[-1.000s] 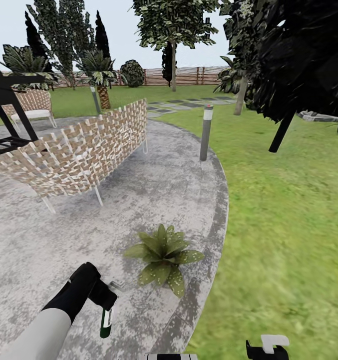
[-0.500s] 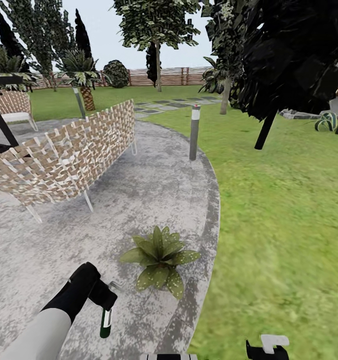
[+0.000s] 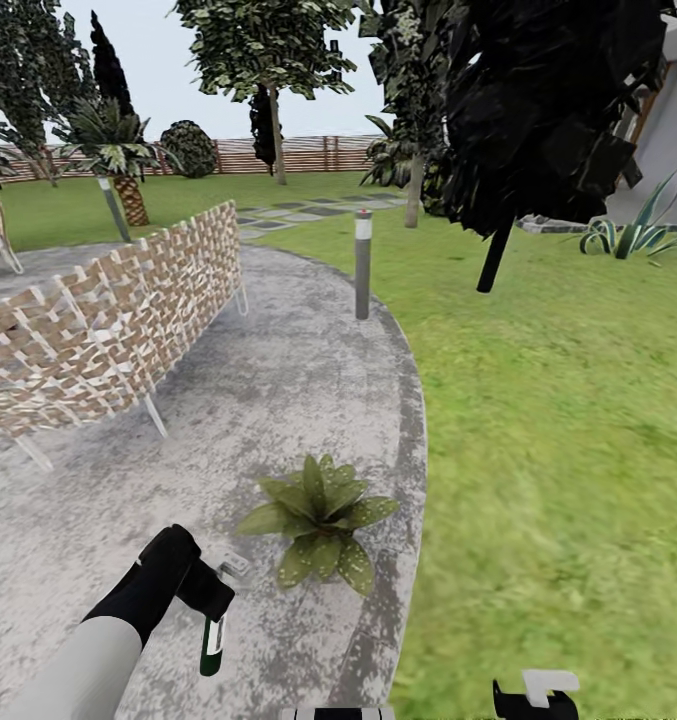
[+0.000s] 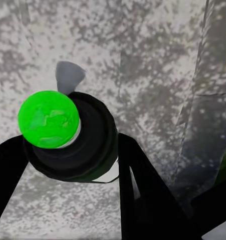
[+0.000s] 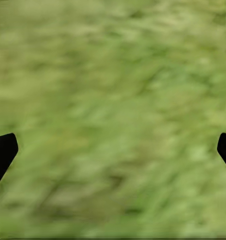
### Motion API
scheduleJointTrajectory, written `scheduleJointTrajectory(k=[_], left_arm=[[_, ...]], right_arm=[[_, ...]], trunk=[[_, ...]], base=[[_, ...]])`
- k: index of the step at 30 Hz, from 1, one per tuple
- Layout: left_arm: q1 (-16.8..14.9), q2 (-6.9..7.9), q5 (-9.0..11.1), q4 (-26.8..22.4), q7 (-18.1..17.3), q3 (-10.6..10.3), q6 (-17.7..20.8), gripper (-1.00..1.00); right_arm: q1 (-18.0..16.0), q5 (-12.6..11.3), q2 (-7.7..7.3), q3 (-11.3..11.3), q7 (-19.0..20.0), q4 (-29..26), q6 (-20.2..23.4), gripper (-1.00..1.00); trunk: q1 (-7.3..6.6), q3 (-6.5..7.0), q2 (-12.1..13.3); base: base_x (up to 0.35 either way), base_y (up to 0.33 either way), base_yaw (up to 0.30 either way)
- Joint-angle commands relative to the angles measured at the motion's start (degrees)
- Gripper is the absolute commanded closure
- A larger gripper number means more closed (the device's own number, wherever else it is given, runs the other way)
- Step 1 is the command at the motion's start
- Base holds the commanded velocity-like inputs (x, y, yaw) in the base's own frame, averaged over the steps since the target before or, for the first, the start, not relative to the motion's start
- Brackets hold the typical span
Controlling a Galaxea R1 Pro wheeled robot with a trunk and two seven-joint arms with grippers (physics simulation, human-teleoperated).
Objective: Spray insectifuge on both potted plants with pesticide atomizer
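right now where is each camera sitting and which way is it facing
Head view: sits on the head, looks forward and down over the patio, the potted plant and the lawn; the left gripper holds the pesticide atomizer.
Left wrist view: sits by the left gripper, looks down its fingers at the atomizer's green end and the paving.
Right wrist view: sits by the right gripper, looks down at grass; both fingertips show, wide apart.
Shared: head and left wrist views both show the atomizer over the patio.

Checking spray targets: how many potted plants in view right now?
1. The potted plant sits on the paved patio near its edge by the lawn, just ahead of the left gripper holding the pesticide atomizer. A second may be out of view.
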Motion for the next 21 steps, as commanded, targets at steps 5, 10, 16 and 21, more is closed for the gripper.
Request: scheduleJointTrajectory(k=[5,10,16,21], left_arm=[[0.0,-0.09,-0.4,-0.1,-0.5,0.2,0.2,1.00],[0.0,-0.10,-0.4,-0.1,-0.5,0.2,0.2,1.00],[0.0,-0.07,-0.4,-0.1,-0.5,0.2,0.2,1.00],[0.0,-0.02,-0.4,-0.1,-0.5,0.2,0.2,1.00]], right_arm=[[0.0,-0.6,-0.38,0.5,-0.1,0.0,-0.3,-1.00],[0.0,-0.6,-0.32,0.6,-0.1,0.0,-0.3,-1.00],[0.0,-0.6,-0.16,0.6,-0.1,-0.1,-0.3,-1.00],[0.0,-0.6,-0.27,0.6,-0.1,0.0,-0.2,-1.00]], trunk=[[-0.01,-0.05,0.0],[-0.01,-0.05,0.0],[-0.01,0.00,0.0],[-0.01,0.22,0.0]], base=[[0.013,0.304,-0.009],[0.141,0.283,0.000],[0.172,0.162,-0.040],[0.007,0.005,-0.238]])
